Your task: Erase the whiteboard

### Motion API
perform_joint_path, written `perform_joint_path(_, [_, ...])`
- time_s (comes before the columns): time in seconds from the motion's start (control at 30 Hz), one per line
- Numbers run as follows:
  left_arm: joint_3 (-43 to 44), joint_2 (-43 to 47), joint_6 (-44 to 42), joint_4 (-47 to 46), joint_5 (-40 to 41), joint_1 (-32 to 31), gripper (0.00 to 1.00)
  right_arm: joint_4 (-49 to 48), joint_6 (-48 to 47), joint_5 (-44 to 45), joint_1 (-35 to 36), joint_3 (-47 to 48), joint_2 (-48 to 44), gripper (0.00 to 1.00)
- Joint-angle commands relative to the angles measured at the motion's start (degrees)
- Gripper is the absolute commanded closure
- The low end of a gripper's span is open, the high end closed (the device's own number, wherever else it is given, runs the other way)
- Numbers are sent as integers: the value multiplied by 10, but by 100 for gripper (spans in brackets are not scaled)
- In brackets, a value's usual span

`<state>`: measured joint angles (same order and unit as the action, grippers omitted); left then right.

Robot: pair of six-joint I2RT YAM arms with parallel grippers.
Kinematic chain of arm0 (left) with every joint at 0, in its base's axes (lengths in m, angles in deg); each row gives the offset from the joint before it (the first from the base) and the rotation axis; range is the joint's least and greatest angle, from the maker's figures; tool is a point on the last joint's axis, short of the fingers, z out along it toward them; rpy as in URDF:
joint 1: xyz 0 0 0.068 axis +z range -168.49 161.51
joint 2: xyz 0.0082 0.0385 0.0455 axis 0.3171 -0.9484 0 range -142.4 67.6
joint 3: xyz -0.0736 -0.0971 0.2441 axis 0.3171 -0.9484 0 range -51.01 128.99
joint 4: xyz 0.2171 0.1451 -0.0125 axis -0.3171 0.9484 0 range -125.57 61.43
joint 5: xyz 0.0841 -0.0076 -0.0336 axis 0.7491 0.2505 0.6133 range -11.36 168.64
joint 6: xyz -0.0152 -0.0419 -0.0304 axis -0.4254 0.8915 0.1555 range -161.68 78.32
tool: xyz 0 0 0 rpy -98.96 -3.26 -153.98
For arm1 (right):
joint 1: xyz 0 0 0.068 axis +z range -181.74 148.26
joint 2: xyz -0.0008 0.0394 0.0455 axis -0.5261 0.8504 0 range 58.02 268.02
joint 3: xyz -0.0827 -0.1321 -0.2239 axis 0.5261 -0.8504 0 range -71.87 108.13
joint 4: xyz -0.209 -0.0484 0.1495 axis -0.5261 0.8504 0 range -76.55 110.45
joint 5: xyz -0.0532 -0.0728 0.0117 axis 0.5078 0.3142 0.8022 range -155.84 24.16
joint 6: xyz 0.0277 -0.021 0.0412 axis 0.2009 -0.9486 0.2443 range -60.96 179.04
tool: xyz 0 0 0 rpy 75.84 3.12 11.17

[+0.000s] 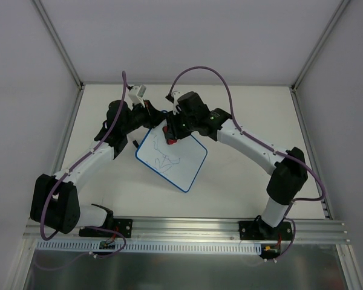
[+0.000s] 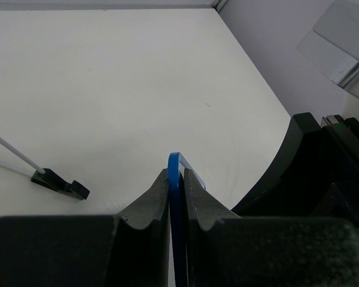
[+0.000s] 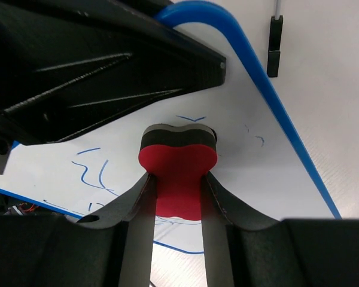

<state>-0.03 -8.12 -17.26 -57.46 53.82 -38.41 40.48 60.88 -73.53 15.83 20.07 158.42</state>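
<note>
While both arms arch out from the rail (image 1: 187, 227) at the near edge of the worktop (image 1: 248, 187), all the action sits around the middle. The whiteboard (image 1: 184, 169) is about centre, a touch toward the far edge. It is turned diamond-wise, with one rounded corner pointing at the near edge. Blue scribbles (image 1: 167, 159) run through the middle of the board and on into its near half.

Up at the far side of the board, the left gripper (image 2: 177, 177) comes in from the left edge's side. It is clamped tight on the blue rim, both fingers pressed flat against the board's edge with the rim poking up between them. Whether that side is lifted off the table I cannot tell.

Right next to it, the right gripper (image 3: 177, 175) reaches in from the right edge's side. It is pinching the red eraser (image 3: 177, 160) by its waist, with the bone-shaped head sticking out past the fingertips. The dark pad on the eraser's face looks pressed against the white surface near the board's far corner, with blue strokes on both sides of it. The two grippers are very close together, the left one's black body looming just beside the eraser in the right wrist view.

A small black clip (image 2: 60, 183) with a thin white line running from it lies on the table just off the board's far-left side.
</note>
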Motion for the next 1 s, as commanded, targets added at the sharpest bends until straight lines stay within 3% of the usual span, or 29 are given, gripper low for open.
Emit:
perform_joint_path(0.0, [23, 27, -40, -76, -96, -31, 100, -31, 13, 17, 14, 35, 31, 100])
perform_joint_path(0.2, [18, 33, -51, -75, -107, -31, 100, -32, 46, 51, -8, 35, 35, 100])
perform_joint_path(0.47, [25, 31, -65, -75, -114, -31, 100, -36, 76, 54, -55, -32, 21, 100])
perform_joint_path(0.97, [38, 24, -71, -80, -103, -31, 100, -165, 110, 14, -64, -265, -35, 100])
